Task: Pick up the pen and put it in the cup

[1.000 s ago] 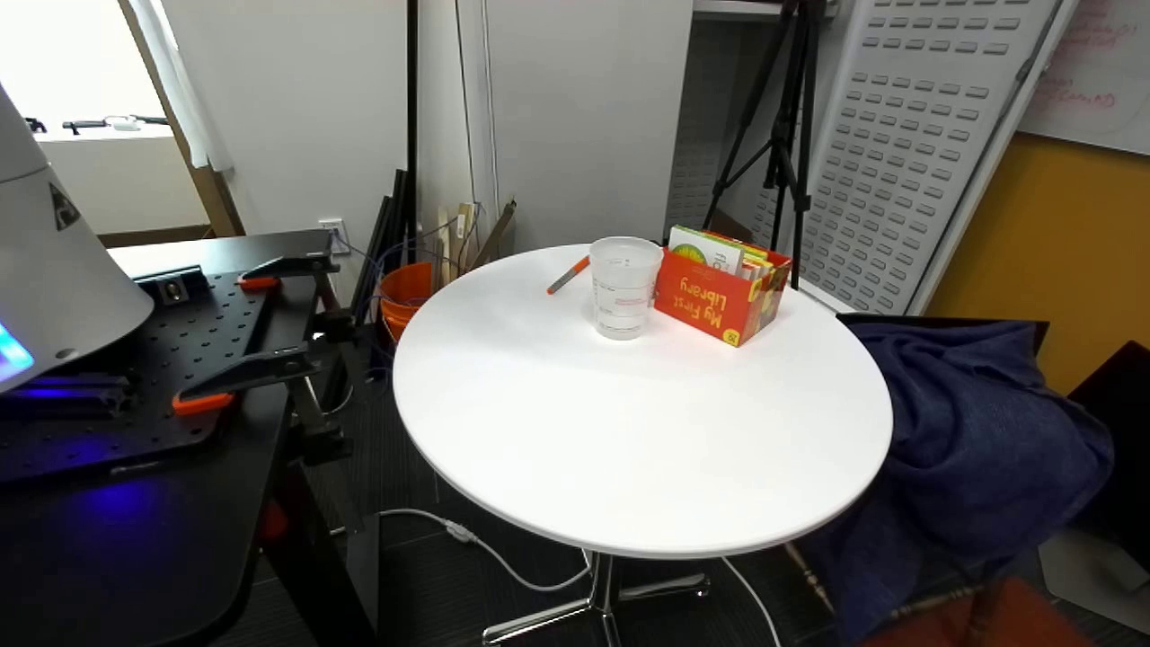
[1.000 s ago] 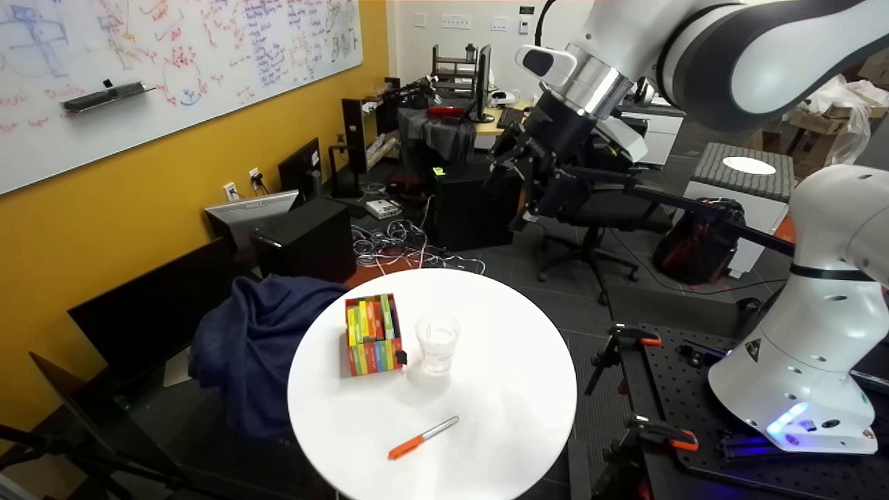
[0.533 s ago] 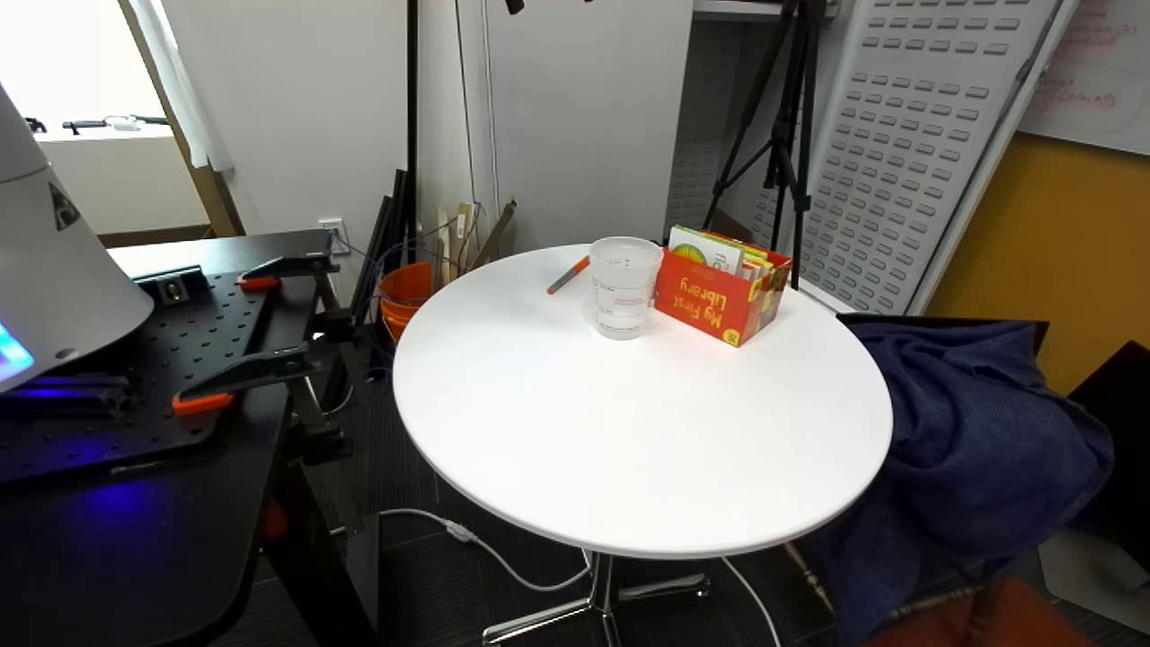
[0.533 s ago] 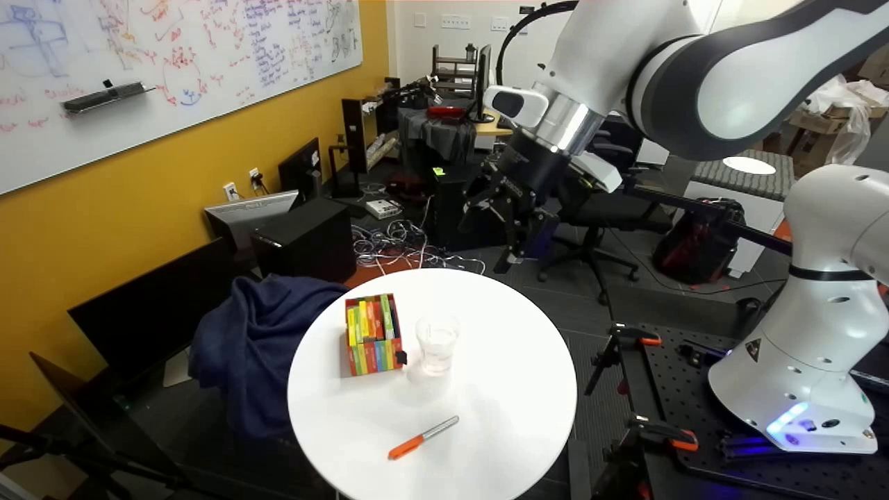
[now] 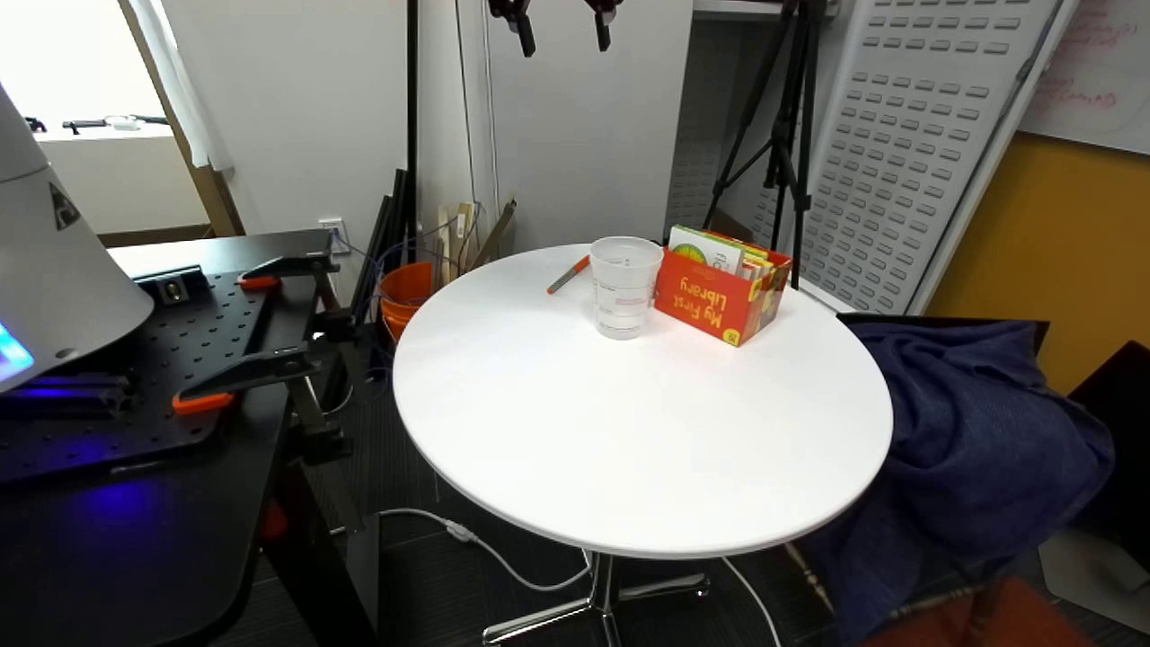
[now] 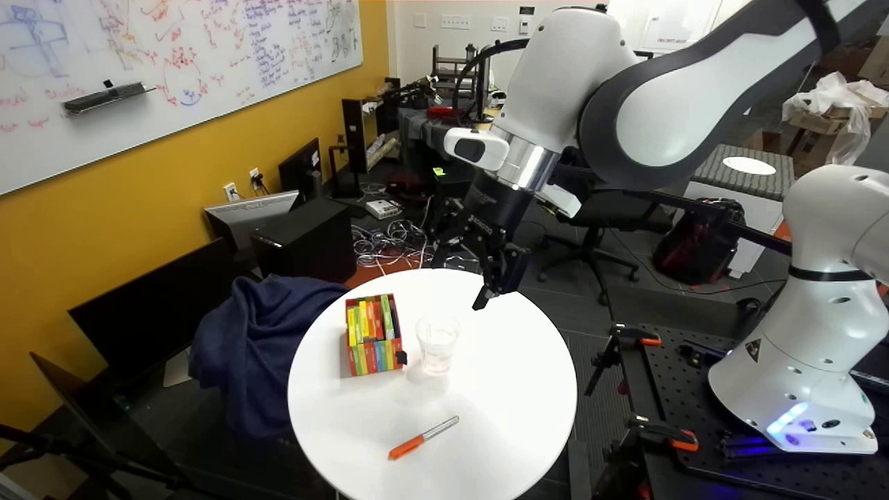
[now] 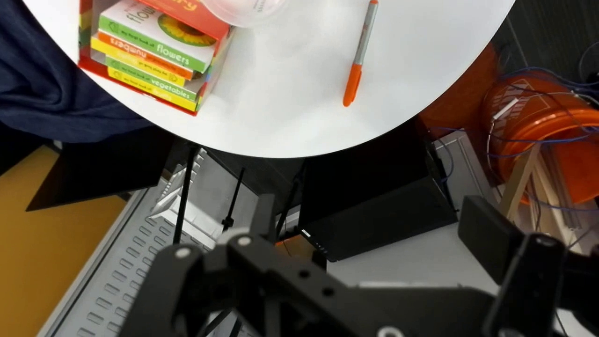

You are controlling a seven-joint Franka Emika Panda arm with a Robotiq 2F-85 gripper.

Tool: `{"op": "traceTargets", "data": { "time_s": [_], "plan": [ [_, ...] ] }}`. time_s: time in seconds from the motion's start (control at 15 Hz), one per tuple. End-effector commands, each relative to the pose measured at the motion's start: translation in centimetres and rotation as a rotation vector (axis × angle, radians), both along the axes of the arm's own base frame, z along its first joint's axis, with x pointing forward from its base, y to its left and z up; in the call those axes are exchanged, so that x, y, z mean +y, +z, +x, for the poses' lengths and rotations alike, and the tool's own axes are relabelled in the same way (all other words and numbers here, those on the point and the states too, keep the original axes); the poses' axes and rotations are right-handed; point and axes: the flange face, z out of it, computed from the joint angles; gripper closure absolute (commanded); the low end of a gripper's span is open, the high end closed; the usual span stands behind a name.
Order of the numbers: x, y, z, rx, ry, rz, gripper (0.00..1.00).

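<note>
In an exterior view, the wide-spread gripper (image 6: 457, 283) is hanging far, the pen (image 6: 423, 437) lying near, the cup (image 6: 437, 345) seemingly standing between, a book box (image 6: 376, 357) at its left.

Robotics lab, by the look of it

A scribbled-over whiteboard (image 6: 153, 48) is hanging on a yellow wall (image 6: 139, 229). A robot arm (image 6: 667, 118) is standing on a drilled plate (image 5: 193, 350), and clamps (image 5: 243, 371) are sitting along its edge. Cables (image 6: 392, 243) are lying in a heap, a tripod (image 5: 794, 54) is standing near a slotted panel (image 5: 934, 135), and a wheeled chair (image 6: 615, 217) is standing farther back.
</note>
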Motion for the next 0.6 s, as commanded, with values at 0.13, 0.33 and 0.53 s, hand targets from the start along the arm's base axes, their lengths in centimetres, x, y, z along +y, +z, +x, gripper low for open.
{"op": "traceTargets", "data": {
  "time_s": [0.13, 0.33, 0.53],
  "plan": [
    [0.5, -2.6, 3.1, -0.028, 0.065, -0.026, 0.0],
    [0.7, -3.8, 4.0, -0.034, 0.086, -0.042, 0.0],
    [1.0, -4.7, 4.6, -0.029, 0.092, -0.042, 0.0]
  ]
}}
